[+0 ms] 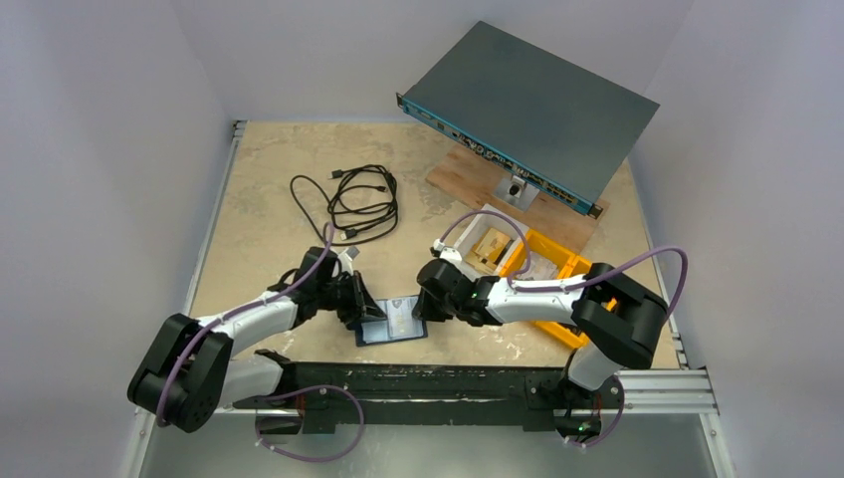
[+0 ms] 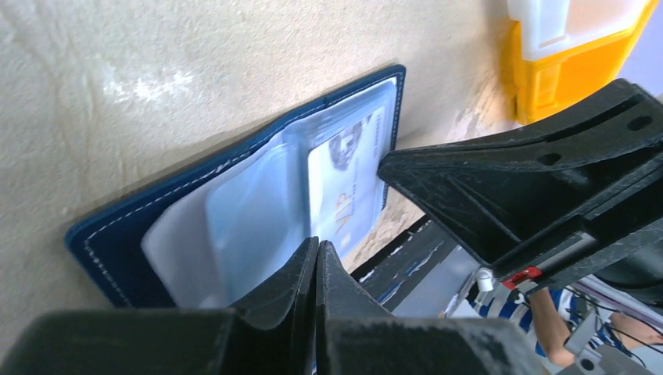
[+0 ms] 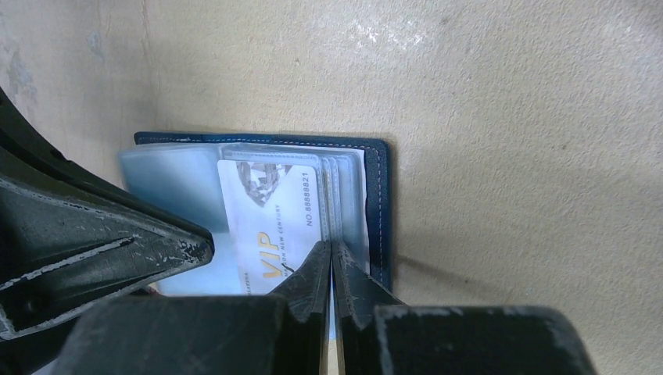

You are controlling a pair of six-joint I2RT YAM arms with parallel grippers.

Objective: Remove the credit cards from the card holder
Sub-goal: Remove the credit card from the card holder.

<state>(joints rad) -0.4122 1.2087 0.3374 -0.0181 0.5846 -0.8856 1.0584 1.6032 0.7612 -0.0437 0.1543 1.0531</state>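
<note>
The holder (image 1: 391,324) lies open and flat on the counter (image 1: 279,159), near the front edge, directly between the two hands. Its long axis runs left to right, so each hand meets one end of it. The left hand (image 1: 360,311) is at the left half and the right hand (image 1: 420,307) at the right half, both touching or nearly touching it.

The VIP card (image 3: 270,226) sits in the right half, inside a stack of clear sleeves (image 2: 250,211). That puts it on the right hand's side. In the right wrist view the card's long side lies at that hand's fingertips, beside the edges of the sleeves. The right hand is therefore the nearer one, and it comes at the card from its long side.

Both hands are narrow, with the fingers pressed together. The right hand's tips sit over the edge of the card and sleeves, but whether they actually pinch the card, or only a sleeve, cannot be told. The left hand's tips rest at the edge of the left sleeves, seemingly pinning that half down, which would steady the holder against a pull to the right.
</note>
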